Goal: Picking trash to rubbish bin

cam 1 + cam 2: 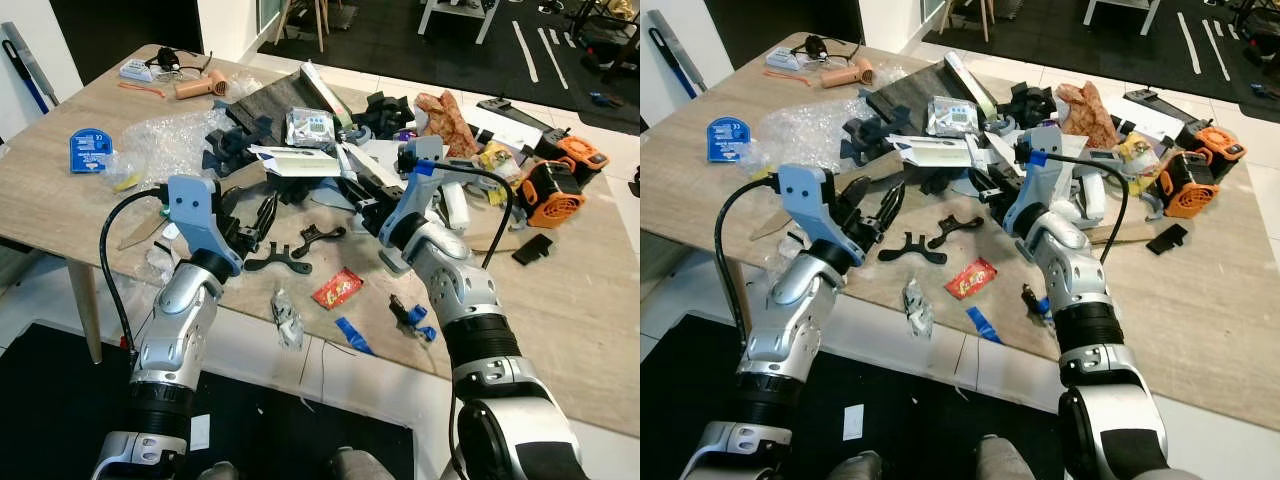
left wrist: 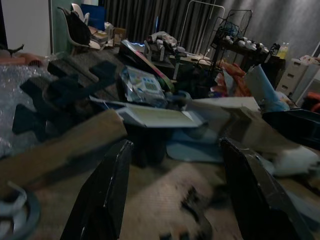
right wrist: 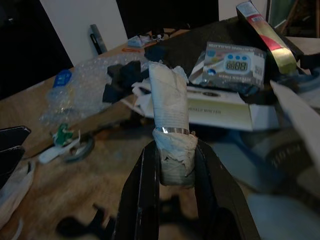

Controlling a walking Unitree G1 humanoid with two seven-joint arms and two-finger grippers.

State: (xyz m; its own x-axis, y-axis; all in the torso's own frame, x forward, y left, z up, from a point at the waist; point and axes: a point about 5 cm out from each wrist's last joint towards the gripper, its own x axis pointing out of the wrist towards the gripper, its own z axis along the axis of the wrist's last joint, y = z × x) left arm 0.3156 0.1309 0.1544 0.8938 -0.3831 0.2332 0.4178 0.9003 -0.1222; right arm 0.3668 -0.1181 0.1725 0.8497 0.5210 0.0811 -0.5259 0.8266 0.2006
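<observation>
Your right end effector [image 3: 172, 200] is clenched on a crumpled white paper roll [image 3: 170, 125], which stands upright between the two black fingers [image 3: 145, 200] with a thin band around its middle. In the head views that grasp sits at centre frame, above the clutter on the bench [image 1: 580, 330], and most of the roll shows past the fingertips there. Your left end effector [image 1: 255, 225] hangs released at left of centre, jaws spread wide with nothing between them, over bare wood near a black plastic bracket [image 1: 277, 262]. A red wrapper [image 1: 337, 288] lies at lower centre, with a blue scrap [image 1: 352, 335] and a crinkled clear wrapper [image 1: 285, 318] near the bench's front edge. The left wrist view is blurred low down; the dark shape under the fingers is possibly that bracket.
</observation>
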